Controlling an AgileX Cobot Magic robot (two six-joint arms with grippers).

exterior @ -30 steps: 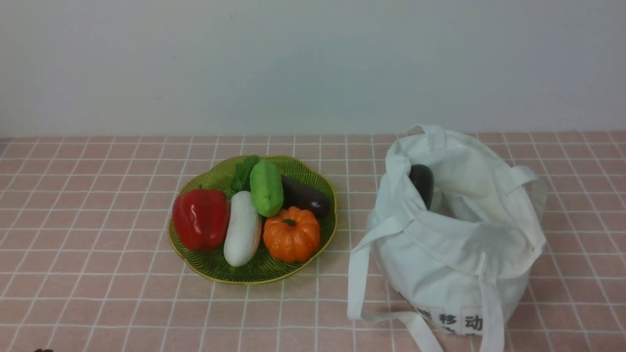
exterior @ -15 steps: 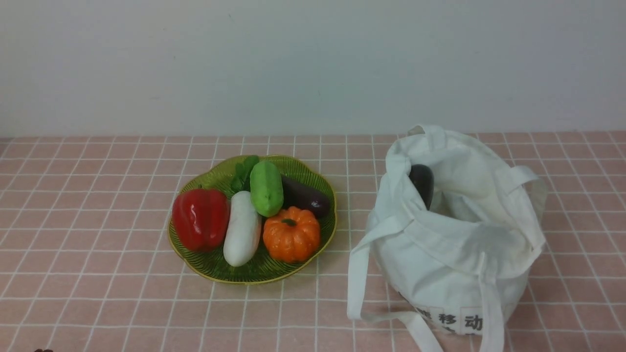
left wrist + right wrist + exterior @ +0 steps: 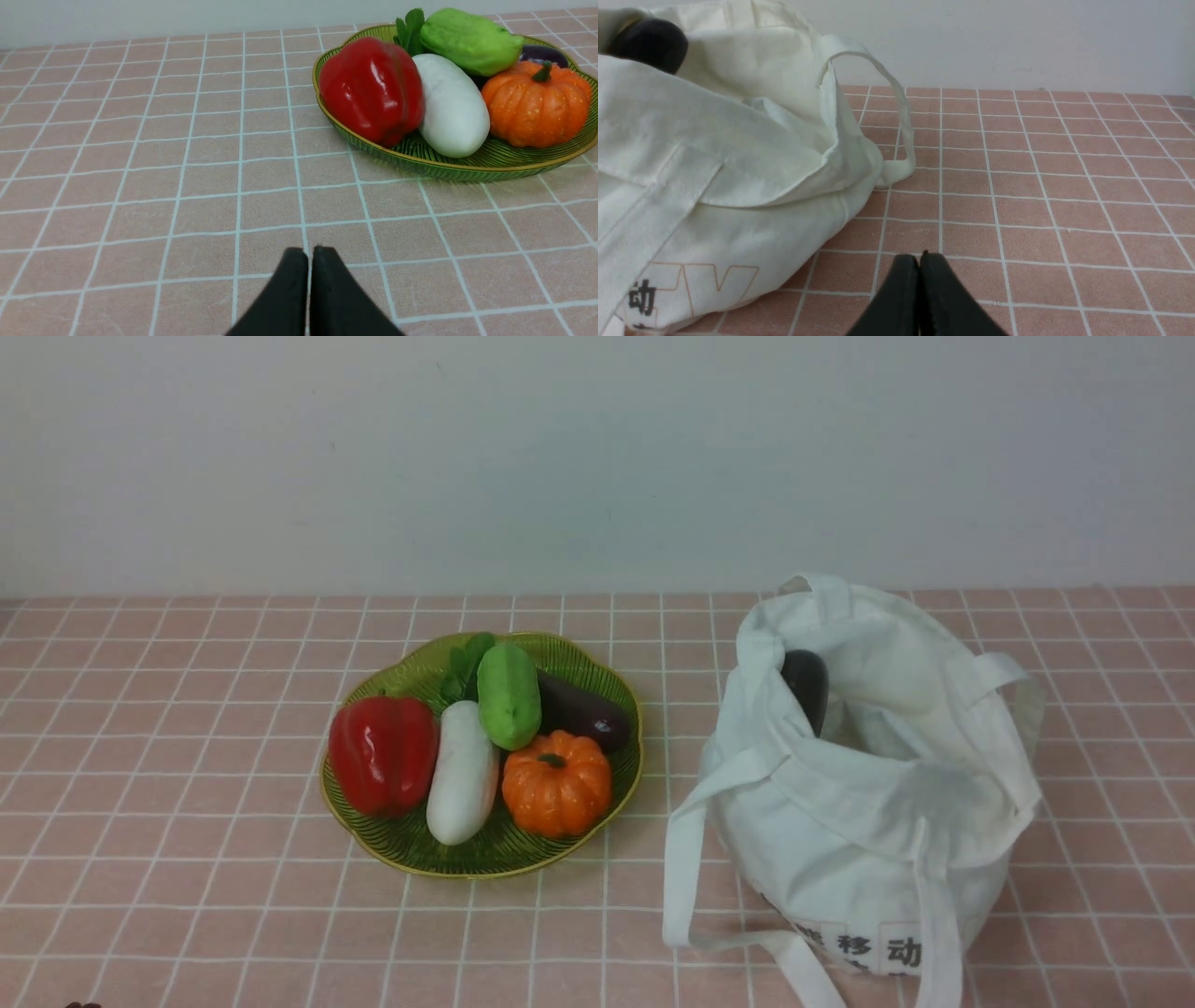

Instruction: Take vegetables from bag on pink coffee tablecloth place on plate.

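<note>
The light green gourd [image 3: 509,695] lies on the plate [image 3: 560,661], leaning over a white radish [image 3: 463,773], with a dark eggplant [image 3: 583,711] just beside it toward the right edge. A red bell pepper [image 3: 383,754] and an orange pumpkin [image 3: 556,783] share the same plate, which sits left of the tabletop's middle on the pink coffee tablecloth [image 3: 187,728]. A second dark eggplant [image 3: 807,686] pokes out of the open mouth of the bag [image 3: 868,803], which stands near the right and front edges. The left gripper [image 3: 309,261] has its fingers pressed together, holding nothing, above bare cloth near the plate. The right gripper [image 3: 920,268] likewise has its fingers pressed together, empty, just beside the bag.
</note>
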